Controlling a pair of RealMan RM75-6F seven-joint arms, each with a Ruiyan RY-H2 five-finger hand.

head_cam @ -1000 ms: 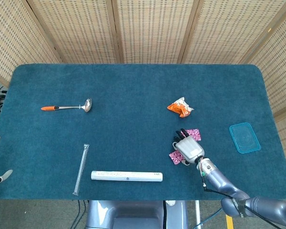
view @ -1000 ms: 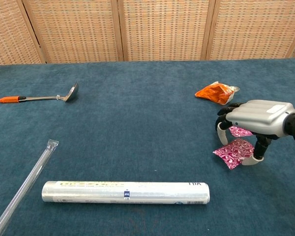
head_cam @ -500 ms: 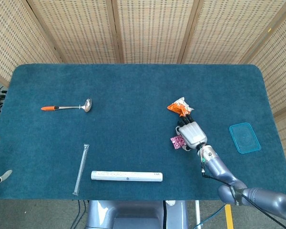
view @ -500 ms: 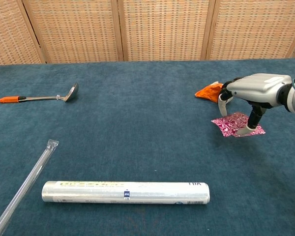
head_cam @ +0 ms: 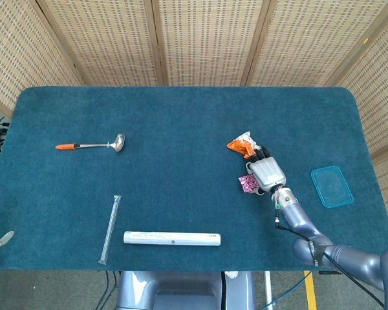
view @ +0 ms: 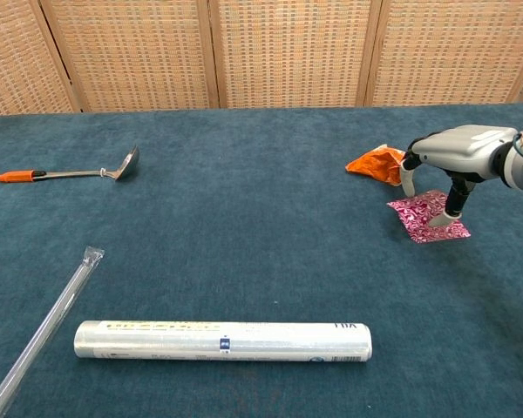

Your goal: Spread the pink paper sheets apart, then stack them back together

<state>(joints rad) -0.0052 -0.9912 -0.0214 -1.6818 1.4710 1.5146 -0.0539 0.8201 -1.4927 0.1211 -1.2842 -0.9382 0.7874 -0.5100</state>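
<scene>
Pink patterned paper sheets (view: 418, 214) lie overlapped on the blue cloth at the right, just in front of an orange wrapper. In the head view only a small pink corner (head_cam: 249, 184) shows beside the hand. My right hand (view: 458, 150) hovers over the sheets, its thumb pressing down on the top sheet and its other fingers curled at the sheet's far edge. From the head view the right hand (head_cam: 268, 173) covers most of the paper. My left hand (head_cam: 1, 240) shows only as spread fingertips at the left border, holding nothing.
An orange wrapper (view: 376, 164) lies right behind the sheets. A teal lid (head_cam: 332, 186) sits near the right table edge. A film roll (view: 222, 340) and a clear tube (view: 44, 326) lie at the front, with a ladle (view: 70, 173) at the far left.
My right hand carried one pink sheet away from the front edge and set it over the other sheet by the orange wrapper. The left hand stayed put.
</scene>
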